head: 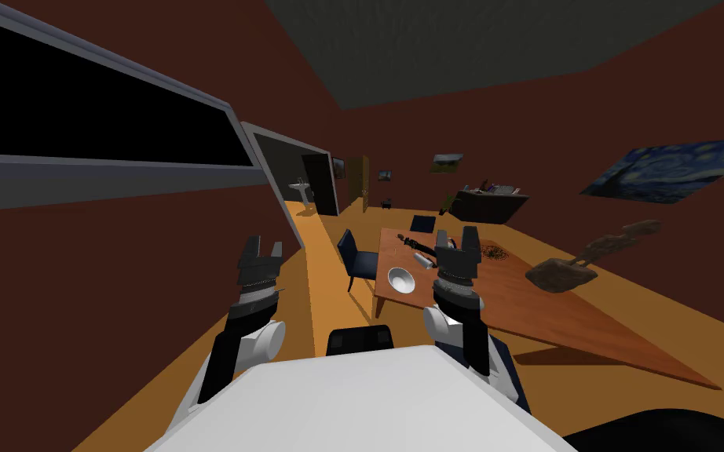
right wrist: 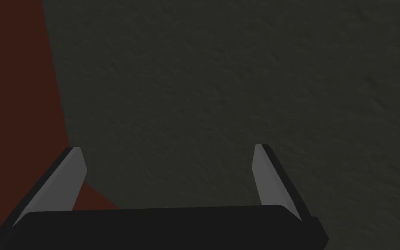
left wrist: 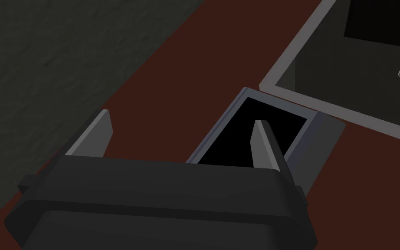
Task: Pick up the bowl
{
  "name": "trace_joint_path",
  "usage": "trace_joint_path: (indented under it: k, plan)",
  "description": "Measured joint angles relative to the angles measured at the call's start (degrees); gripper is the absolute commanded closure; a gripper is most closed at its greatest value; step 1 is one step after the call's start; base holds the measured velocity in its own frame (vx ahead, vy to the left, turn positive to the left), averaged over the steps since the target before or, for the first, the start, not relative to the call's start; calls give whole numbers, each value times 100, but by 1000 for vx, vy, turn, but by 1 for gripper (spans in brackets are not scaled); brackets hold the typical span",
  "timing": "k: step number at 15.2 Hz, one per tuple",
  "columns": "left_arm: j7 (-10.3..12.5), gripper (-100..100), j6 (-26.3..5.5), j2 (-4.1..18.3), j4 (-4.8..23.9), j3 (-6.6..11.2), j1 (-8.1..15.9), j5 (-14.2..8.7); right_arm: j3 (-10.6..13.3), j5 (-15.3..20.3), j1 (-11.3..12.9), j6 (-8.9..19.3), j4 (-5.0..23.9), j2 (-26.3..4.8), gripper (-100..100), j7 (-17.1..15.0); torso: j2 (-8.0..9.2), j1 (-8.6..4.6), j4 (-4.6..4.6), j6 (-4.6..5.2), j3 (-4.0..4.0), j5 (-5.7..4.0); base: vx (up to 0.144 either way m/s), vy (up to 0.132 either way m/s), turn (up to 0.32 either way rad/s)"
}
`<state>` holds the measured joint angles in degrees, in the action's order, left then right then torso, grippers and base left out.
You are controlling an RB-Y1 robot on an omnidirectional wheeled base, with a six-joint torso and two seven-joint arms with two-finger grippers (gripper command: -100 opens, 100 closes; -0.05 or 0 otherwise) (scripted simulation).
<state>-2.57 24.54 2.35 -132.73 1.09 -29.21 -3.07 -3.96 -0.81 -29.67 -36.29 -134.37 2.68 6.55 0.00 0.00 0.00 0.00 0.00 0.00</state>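
Pale grey bowl (head: 401, 279) sits on the brown wooden table (head: 525, 314), close to its near left corner. Just behind it, farther on the table, lies a small grey cylinder (head: 423, 261). A dark blue chair (head: 356, 263) stands at the left side of the table, near the bowl. The right gripper (head: 455, 239) is raised just right of the bowl, not touching it, fingers spread with nothing between. The left gripper (head: 265, 249) is raised well left of the table, fingers also apart and holding nothing.

A blue chair (head: 358, 263) stands beside the table (head: 510, 306).
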Motion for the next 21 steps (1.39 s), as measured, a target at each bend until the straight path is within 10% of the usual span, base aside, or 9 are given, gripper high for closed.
trace_joint_path:
  k: [12,21]
  plan:
    - [0,0,0,0,0,0,0,0,94,523,47,153,576,-1277,-100,46,4,7,1,-1,2,2,-8,17,59]
    - [0,0,0,0,0,-1,1,0,221,1313,233,393,1521,-2244,-100,116,4,12,0,-3,2,2,-13,33,102]
